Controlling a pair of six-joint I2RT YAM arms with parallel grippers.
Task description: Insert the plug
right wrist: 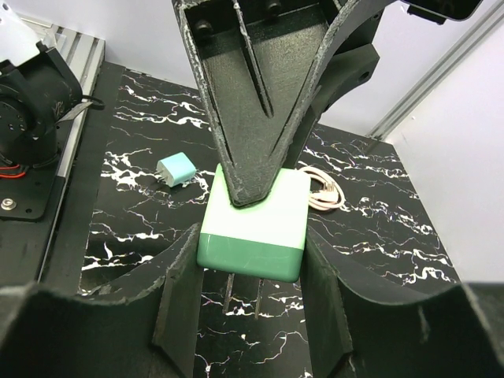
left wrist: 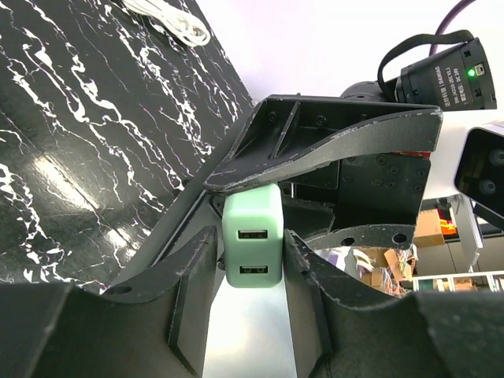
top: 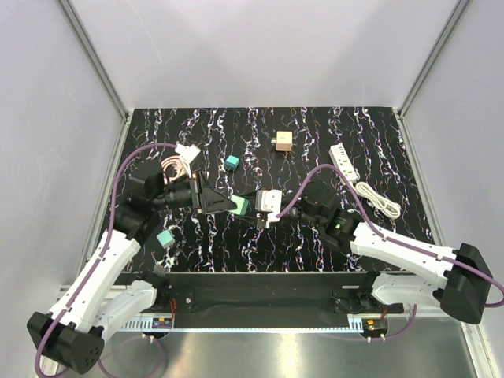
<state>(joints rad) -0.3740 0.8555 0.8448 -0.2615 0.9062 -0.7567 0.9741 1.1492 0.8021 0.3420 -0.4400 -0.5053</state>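
Marbled tabletop; left fingers tight on mint cube, USB ports wrist-view only; right fingers tight on same cube.

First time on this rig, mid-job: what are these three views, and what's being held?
Two robot arms are bolted at the near edge of the table. The top view looks down from above and behind them; each wrist view looks along that arm's own fingers. The left fingers hold a mint cube with two ports. The right fingers hold the same cube. On the table lie a teal cube, a paler cube, a tan cube, a power strip with cord, and a coiled cable.
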